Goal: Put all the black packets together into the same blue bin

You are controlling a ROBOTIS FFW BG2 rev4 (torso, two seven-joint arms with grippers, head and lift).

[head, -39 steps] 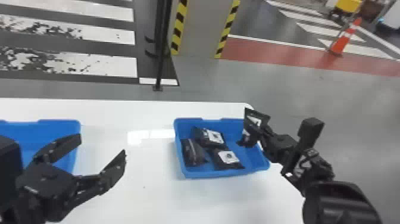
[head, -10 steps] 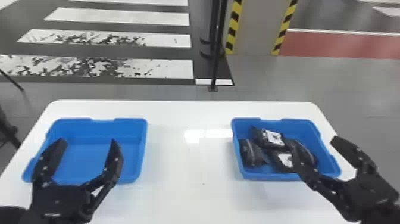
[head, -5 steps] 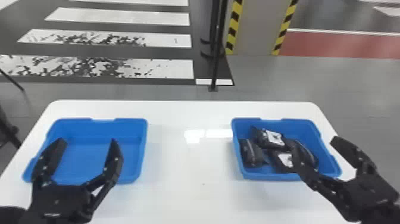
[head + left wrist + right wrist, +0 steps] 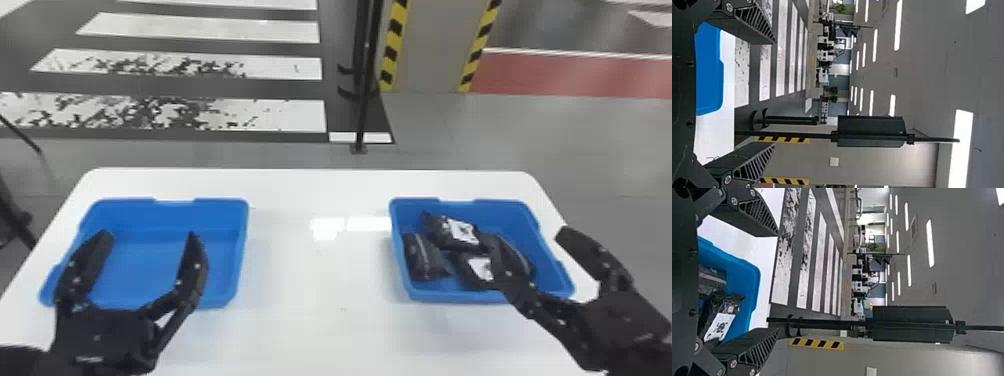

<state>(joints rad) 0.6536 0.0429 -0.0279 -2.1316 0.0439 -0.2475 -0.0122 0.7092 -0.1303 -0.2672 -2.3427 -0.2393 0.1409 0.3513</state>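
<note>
Since the black packets (image 4: 422,257) look light, soft and slippery, each is best pinched mid-body; they lie together in the blue bin (image 4: 440,296) near the right edge of the worktop (image 4: 320,310). Right gripper (image 4: 527,237), beside them, and left gripper (image 4: 150,236), at the left-edge bin (image 4: 220,212): fingers open.

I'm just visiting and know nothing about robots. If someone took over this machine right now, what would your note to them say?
Left gripper: open, holding nothing, over the left blue bin.
Right gripper: open, holding nothing, at the right blue bin, one finger in front of the packets.
Packets: three black packets show clearly in the right bin; what looks like a fourth is partly behind that finger.
Done: those packets share one bin; the visible floor of the left bin is bare.
Left: probably just drawing the arms back, after checking for strays.
</note>
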